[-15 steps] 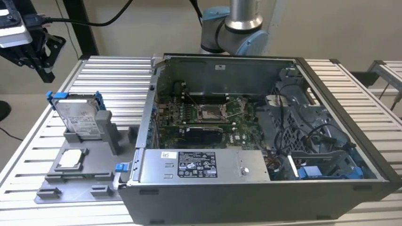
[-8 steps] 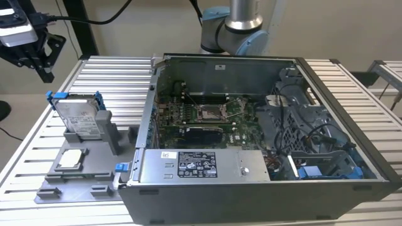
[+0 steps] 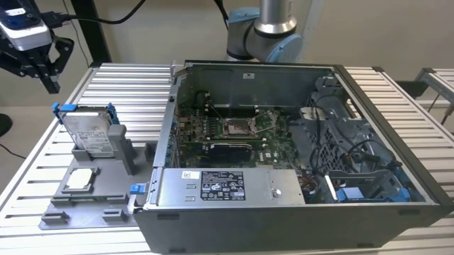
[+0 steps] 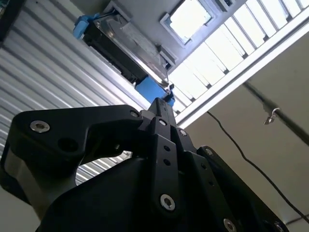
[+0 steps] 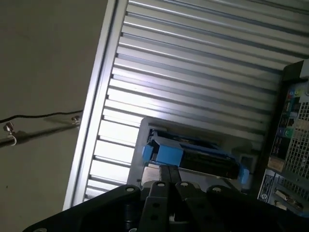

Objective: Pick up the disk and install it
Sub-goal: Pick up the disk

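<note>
The disk (image 3: 91, 127) stands on edge in a grey holder (image 3: 120, 149) on the slatted table, at the exterior view's left of the open computer case (image 3: 284, 133). It is silver-grey with a white label and blue carrier rails. My black gripper (image 3: 51, 85) hangs in the air above the disk and further toward the exterior view's left, well apart from it. Its fingers are shut together with nothing between them. In both wrist views the closed fingertips (image 4: 161, 104) (image 5: 169, 169) point toward the disk (image 4: 120, 46) (image 5: 193, 152) below.
A small square chip (image 3: 80, 178) lies on the grey fixture plate (image 3: 85, 204) in front of the holder. The case holds a motherboard, a grey labelled box (image 3: 220, 186) and a drive cage with blue parts (image 3: 369, 191). The table edge (image 5: 91, 121) runs close by.
</note>
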You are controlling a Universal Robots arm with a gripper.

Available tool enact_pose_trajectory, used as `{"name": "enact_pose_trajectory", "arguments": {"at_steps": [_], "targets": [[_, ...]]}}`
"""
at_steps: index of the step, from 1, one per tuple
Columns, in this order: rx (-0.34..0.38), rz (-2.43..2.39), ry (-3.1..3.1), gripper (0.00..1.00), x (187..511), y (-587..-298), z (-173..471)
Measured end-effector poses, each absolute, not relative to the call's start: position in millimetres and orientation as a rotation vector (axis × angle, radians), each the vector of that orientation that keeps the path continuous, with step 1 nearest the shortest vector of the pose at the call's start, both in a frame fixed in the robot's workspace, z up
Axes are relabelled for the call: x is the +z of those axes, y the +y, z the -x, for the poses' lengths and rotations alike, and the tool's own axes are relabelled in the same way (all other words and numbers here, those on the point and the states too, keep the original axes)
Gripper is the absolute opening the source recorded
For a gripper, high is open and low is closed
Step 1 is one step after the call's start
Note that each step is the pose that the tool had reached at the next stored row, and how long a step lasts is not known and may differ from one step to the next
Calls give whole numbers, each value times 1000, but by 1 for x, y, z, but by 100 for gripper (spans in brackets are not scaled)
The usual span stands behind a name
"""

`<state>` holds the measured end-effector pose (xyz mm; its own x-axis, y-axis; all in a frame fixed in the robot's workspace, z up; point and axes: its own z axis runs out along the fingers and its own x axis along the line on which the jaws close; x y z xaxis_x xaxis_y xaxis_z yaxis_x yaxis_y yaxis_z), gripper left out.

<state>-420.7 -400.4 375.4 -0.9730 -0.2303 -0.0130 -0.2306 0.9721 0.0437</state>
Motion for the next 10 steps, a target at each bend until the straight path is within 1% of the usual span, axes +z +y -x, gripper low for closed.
{"name": "enact_pose_trajectory", "arguments": {"at_steps": [10], "targets": [[71,647,3069,0,375,-400,421]]}}
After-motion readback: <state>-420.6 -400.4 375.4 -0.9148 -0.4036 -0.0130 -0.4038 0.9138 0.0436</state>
